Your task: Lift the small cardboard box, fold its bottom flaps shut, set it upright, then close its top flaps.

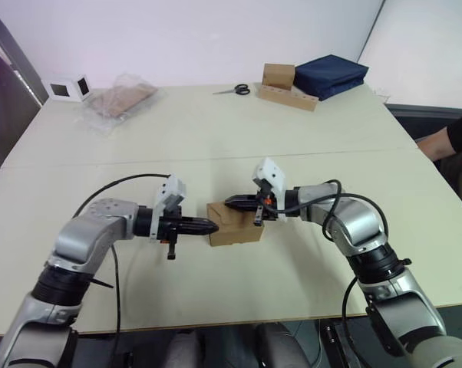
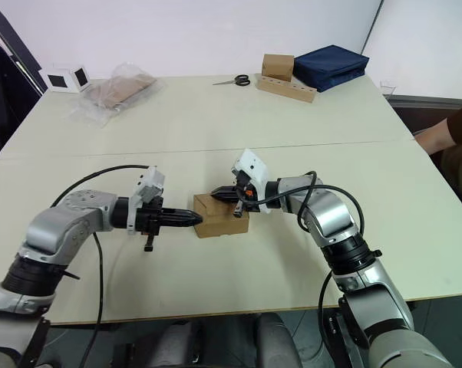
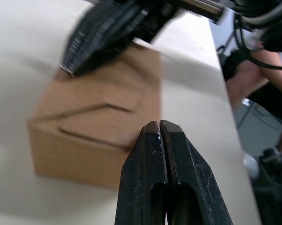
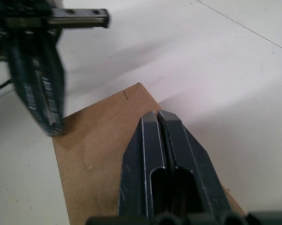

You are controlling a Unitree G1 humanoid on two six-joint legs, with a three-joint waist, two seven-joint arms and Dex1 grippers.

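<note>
The small cardboard box [image 1: 237, 228] sits on the table near its front middle. My left gripper [image 1: 214, 226] is shut and empty, its tip at the box's left side. My right gripper [image 1: 229, 202] is also shut, reaching in from the right with its tip resting on the box's upper face. In the left wrist view, my shut fingertips [image 3: 152, 133] sit before the box [image 3: 85, 136], whose upper face shows flap edges lying flat, with the right gripper [image 3: 68, 68] on top. The right wrist view shows my shut fingers [image 4: 148, 140] over the brown face [image 4: 94, 154].
At the table's far side are a white cube with a dark window [image 1: 68, 88], a plastic bag of cardboard [image 1: 120, 100], scissors [image 1: 235, 90], a tan box on a holed strip [image 1: 286, 86] and a navy bag [image 1: 332, 74]. A person's arm [image 1: 450, 139] is at the right edge.
</note>
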